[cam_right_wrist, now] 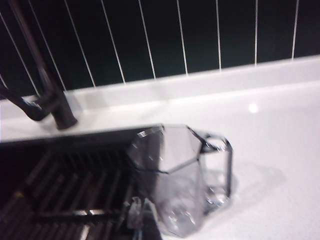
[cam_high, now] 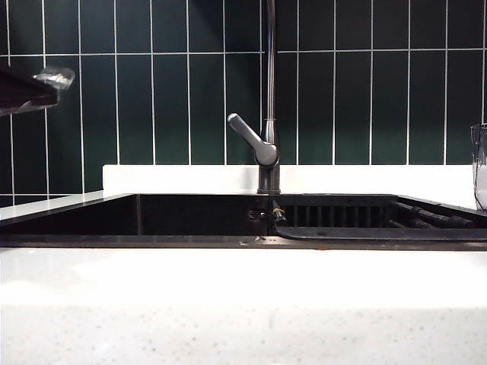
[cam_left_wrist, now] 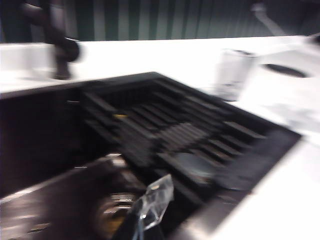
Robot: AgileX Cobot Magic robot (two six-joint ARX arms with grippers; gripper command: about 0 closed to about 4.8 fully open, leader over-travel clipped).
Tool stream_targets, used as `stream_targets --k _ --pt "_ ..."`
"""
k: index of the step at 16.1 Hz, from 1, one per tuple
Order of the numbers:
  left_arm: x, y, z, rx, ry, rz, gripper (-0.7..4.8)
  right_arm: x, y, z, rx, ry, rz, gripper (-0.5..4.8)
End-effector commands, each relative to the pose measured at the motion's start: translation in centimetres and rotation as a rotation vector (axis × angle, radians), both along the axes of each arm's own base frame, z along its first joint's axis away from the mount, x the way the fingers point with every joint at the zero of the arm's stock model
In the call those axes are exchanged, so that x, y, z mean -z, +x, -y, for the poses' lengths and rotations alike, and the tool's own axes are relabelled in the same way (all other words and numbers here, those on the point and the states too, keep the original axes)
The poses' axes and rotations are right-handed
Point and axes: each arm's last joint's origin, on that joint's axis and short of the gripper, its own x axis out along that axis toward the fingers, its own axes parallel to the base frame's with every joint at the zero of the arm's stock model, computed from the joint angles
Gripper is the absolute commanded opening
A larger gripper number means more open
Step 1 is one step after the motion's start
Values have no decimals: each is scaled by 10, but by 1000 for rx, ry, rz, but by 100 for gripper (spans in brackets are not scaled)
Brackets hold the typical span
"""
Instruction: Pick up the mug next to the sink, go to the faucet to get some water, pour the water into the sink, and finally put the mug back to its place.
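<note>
The clear mug (cam_high: 479, 167) stands upright on the white counter at the sink's right end, cut off by the edge of the exterior view. It also shows as the mug (cam_left_wrist: 232, 75) and, with its handle, as the mug (cam_right_wrist: 180, 170). My right gripper (cam_right_wrist: 142, 216) is shut, its fingers together well above the level of the mug's base and holding nothing; the exterior view does not show it. The faucet (cam_high: 268, 152) rises behind the black sink (cam_high: 190, 217), with no water running. My left gripper (cam_high: 57, 76) hangs high at the far left, shut and empty, above the sink floor (cam_left_wrist: 152, 205).
A slatted black rack (cam_high: 342, 213) fills the sink's right half, also seen as the rack (cam_left_wrist: 165, 130). A round drain (cam_left_wrist: 112, 215) lies under the left gripper. Dark green tiled wall (cam_high: 152, 76) stands behind. White counter (cam_high: 243, 304) runs along the front.
</note>
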Motion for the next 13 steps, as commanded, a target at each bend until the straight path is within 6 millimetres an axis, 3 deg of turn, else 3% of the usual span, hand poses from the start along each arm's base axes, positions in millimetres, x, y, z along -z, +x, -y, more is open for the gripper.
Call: stream_targets --k 1,4,8,13 --pt "-1 2 -2 -85 42 56 -5 0 -3 -4 -78 22 5 -3" --pt "0 3 -4 -166 71 61 -5 1 -3 -5 -107 -13 17 -3" --pt "-1 6 -11 -454 45 44 -5 6 -2 -4 -113 -9 -3 -1" --pt "-1 6 -11 -447 16 23 -5 15 -2 -4 -112 35 -87 -1"
